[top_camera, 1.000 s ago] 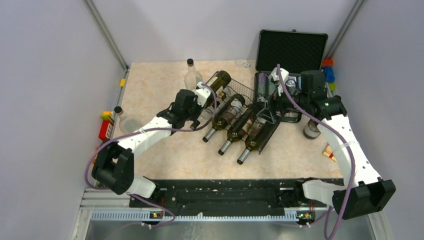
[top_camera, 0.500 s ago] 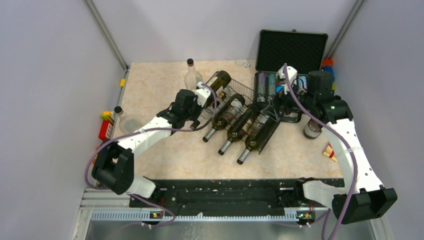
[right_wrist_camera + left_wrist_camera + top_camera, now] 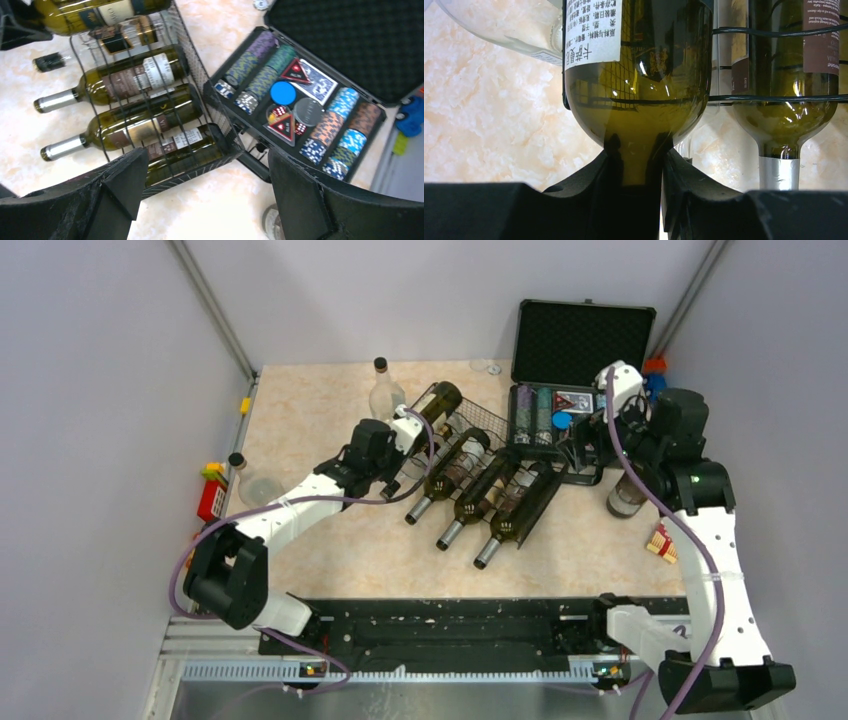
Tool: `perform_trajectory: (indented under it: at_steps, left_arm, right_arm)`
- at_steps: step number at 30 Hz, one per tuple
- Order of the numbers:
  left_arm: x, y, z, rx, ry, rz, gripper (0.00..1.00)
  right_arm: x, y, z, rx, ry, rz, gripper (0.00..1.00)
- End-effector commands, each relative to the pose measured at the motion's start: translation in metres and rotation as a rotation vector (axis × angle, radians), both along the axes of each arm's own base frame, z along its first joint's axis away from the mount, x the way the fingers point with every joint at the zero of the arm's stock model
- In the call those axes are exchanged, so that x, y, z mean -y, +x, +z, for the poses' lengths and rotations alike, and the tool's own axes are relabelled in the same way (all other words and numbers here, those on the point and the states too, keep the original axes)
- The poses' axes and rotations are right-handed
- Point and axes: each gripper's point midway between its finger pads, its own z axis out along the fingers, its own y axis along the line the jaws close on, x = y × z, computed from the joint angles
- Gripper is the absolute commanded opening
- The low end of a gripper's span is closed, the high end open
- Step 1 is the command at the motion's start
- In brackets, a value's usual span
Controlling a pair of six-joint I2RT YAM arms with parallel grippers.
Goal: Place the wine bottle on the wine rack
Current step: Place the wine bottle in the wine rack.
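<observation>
- Top external view: the wine bottle (image 3: 440, 400) appears to rest in the end cradle of the wine rack (image 3: 483, 421), at its 10 o'clock side, next to four bottles (image 3: 470, 480) already racked. The placing looks nearly done.
- The left gripper (image 3: 405, 432) is clamped on the bottle's neck, so letting go and backing off are still left.
- The right gripper (image 3: 588, 445) stands wide and holds nothing.
- Since a second ago the right arm has pulled off the rack toward 3 o'clock, over the chip case (image 3: 560, 410). The left arm and the bottle are unmoved.

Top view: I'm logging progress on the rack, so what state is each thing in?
wine bottle: lying at the left end of the wine rack, neck gripped
left fingers: shut on its neck
right fingers: open, empty
four other bottles: cradled in it
case: lid open
</observation>
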Motion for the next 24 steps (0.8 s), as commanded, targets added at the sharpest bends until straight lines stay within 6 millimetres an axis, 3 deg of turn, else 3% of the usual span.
perform_trajectory:
  at_steps: [1,12,18,24]
  left_arm:
    - [-0.006,0.019,0.035,0.120,-0.024,0.059,0.41]
    - [-0.008,0.018,0.043,0.115,-0.014,0.064,0.71]
    - [-0.008,0.013,0.052,0.098,-0.010,0.045,0.85]
    - [-0.009,0.006,0.060,0.098,-0.010,0.028,0.90]
  right_arm:
    - [0.023,0.002,0.025,0.097,0.004,-0.118,0.91]
    - [0.084,-0.004,0.055,0.206,-0.029,-0.415,0.92]
    - [0.119,-0.004,0.056,0.216,-0.026,-0.594,0.92]
    - [0.146,-0.004,0.051,0.219,-0.069,-0.720,0.92]
